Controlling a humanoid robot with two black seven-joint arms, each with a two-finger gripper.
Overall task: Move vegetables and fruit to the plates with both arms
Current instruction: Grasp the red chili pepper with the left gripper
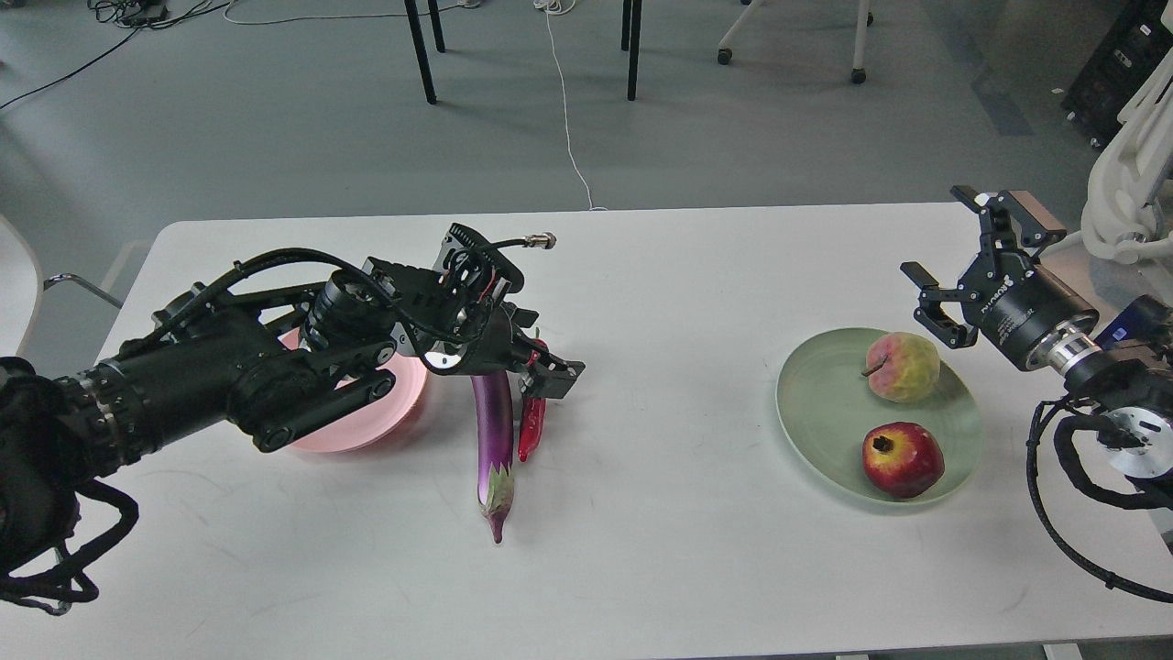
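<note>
The purple eggplant and the red chili pepper lie side by side on the white table, just right of the pink plate, which my left arm partly hides. My left gripper is open, low over the far ends of the eggplant and chili, with its fingers around the chili's top. The peach-like fruit and the pomegranate sit on the pale green plate. My right gripper is open and empty, above and behind the green plate's far right.
The white table reaches the view's lower edge. Behind it are grey floor, black chair legs and a white cable. White equipment stands at the far right.
</note>
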